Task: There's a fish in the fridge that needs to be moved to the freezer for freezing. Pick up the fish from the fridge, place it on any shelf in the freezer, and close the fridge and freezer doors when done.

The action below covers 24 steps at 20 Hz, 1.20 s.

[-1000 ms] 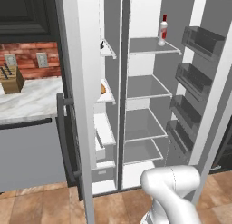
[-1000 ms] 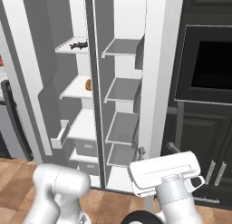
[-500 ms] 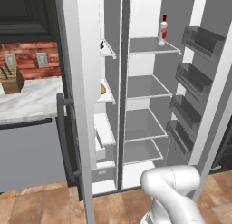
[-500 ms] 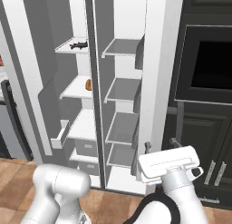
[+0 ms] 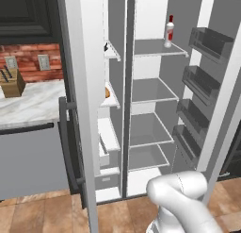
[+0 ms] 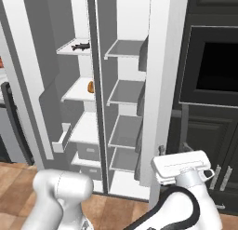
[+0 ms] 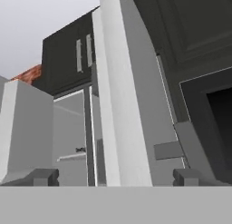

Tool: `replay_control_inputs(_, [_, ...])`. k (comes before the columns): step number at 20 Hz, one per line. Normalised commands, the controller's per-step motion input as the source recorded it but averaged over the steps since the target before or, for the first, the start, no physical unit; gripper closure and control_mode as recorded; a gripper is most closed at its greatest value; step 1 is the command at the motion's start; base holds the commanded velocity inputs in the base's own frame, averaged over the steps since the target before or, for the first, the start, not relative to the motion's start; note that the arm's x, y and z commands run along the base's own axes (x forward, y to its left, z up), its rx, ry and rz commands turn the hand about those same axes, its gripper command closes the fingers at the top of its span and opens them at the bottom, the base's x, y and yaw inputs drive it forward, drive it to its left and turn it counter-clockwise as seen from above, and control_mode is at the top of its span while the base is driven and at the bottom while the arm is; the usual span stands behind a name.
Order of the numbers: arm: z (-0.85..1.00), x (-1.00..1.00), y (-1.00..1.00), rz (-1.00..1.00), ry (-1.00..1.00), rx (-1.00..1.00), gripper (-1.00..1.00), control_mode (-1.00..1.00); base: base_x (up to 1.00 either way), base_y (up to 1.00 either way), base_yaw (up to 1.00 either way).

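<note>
Meanwhile, against the frames from a moment ago, the cupboards, shelves and doors sit exactly where they were in both base views; only the arm has moved, its hand now a little further right and higher in the right base view, in front of the black cabinet doors.

Both tall grey doors stand wide open. The fish lies on the top shelf of the left compartment; in the hand view it is a tiny dark smudge, and in the left base view the open left door hides nearly all of it. A small orange item sits one shelf lower, too small to identify. The white bottle with a red cap stands on the top shelf of the right compartment.

The gripper is tilted upward along the edge of the right door, its fingertips spread wide with nothing between them.
</note>
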Motion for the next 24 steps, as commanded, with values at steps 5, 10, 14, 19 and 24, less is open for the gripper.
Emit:
replay_control_inputs(5, [-0.40,0.39,-0.18,0.00,0.05,-0.04,-1.00,-1.00,0.00,0.00,0.00])
replay_control_inputs(10, [-0.38,0.50,-0.22,0.00,0.08,0.00,-1.00,-1.00,0.00,0.00,0.00])
replay_control_inputs(14, [-0.39,0.52,-0.34,0.00,0.10,0.00,-1.00,-1.00,0.00,0.00,0.00])
replay_control_inputs(19, [-0.38,0.37,-0.20,0.00,0.07,0.00,-1.00,-1.00,0.00,0.00,0.00])
replay_control_inputs(24, [-0.33,0.36,-0.12,0.00,0.04,0.00,-1.00,-1.00,0.00,0.00,0.00])
